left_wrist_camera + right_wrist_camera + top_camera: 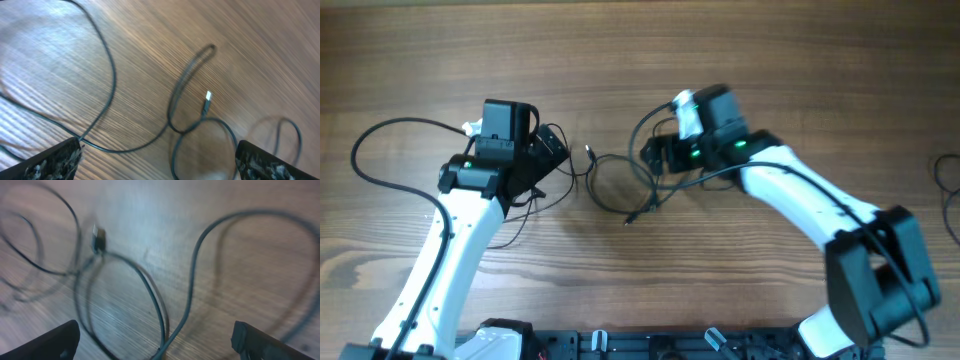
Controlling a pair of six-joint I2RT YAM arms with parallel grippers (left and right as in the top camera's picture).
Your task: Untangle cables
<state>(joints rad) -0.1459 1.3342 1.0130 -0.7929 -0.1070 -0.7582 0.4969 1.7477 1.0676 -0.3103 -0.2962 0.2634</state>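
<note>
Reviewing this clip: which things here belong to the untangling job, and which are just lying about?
Job: tangled dark cable; its plug.
Lying about: wooden table; separate cable at its right edge, apart from the tangle.

Blurred close-up of a wooden surface (150,210) crossed by thin dark cables (131,264) in overlapping loops. One ends in a small dark plug (98,239) at upper left. Another cable (250,213) arches wide on the right. The right end effector (160,342) shows its fingertips (50,341) at the bottom corners, spread wide apart, gripping nothing.
</note>
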